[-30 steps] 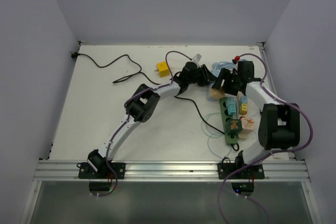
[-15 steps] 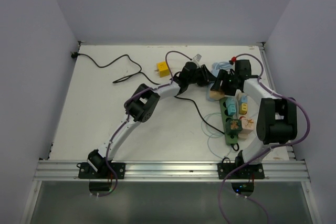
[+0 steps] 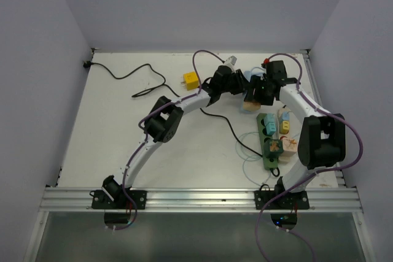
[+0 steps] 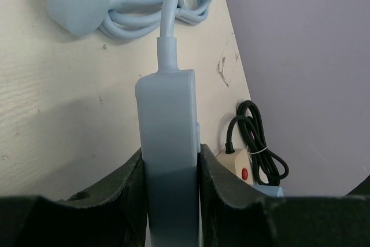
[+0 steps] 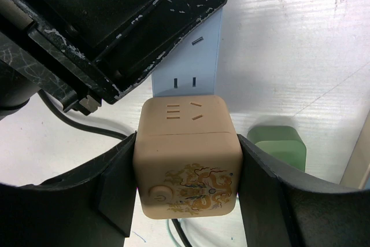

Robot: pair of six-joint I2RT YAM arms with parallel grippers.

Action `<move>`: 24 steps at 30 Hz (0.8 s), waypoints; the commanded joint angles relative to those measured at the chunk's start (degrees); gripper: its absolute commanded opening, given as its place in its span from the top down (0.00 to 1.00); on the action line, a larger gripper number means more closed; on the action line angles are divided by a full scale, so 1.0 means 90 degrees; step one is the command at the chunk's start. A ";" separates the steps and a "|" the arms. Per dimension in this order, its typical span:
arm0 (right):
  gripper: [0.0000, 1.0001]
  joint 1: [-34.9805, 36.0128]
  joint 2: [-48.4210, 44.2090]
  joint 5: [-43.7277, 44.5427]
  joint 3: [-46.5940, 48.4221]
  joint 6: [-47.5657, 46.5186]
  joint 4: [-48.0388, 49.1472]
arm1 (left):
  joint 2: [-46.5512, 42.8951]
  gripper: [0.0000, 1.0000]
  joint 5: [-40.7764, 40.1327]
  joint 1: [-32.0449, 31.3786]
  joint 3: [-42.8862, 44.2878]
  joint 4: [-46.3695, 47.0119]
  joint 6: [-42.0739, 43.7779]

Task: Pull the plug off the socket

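The dark green power strip [image 3: 266, 162] lies at the right near my right arm, with a light blue cube plug [image 3: 267, 127] and a dark green cube plug [image 3: 274, 147] on it. Its end shows in the right wrist view [image 5: 281, 143]. My right gripper [image 3: 252, 99] [image 5: 188, 163] is shut on a tan cube plug with a gold dragon print [image 5: 188, 169], which sits over the end of a light blue strip [image 5: 189, 56]. My left gripper [image 3: 235, 84] [image 4: 170, 163] is shut on that light blue strip [image 4: 167, 120]. I cannot tell whether the cube is seated in it.
A yellow cube [image 3: 190, 80] and a black cable [image 3: 132, 75] lie at the back left. More cube plugs [image 3: 286, 126] sit right of the green strip. The blue strip's coiled cord [image 4: 150, 13] lies by the back wall and a beige switch with black cord [image 4: 238, 163] by the right wall.
Both grippers have moved a little toward the back wall, carrying the light blue strip and the tan cube with them. The green strip has not moved.
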 commanded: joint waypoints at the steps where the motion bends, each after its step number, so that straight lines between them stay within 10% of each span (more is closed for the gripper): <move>1: 0.77 0.0220 -0.0194 0.0284 0.0384 -0.0232 -0.0392 | -0.0358 1.00 -0.0822 -0.0136 0.0300 -0.0494 0.1203; 14: 0.82 -0.1215 -0.0789 -0.1715 -0.0162 0.0354 0.0350 | -0.0163 1.00 0.0466 0.0167 -0.0041 0.0413 0.0471; 24: 0.82 -0.1255 -0.0770 -0.1483 0.0130 -0.0026 -0.0030 | -0.0153 1.00 0.0428 0.0196 -0.0158 0.0375 0.0666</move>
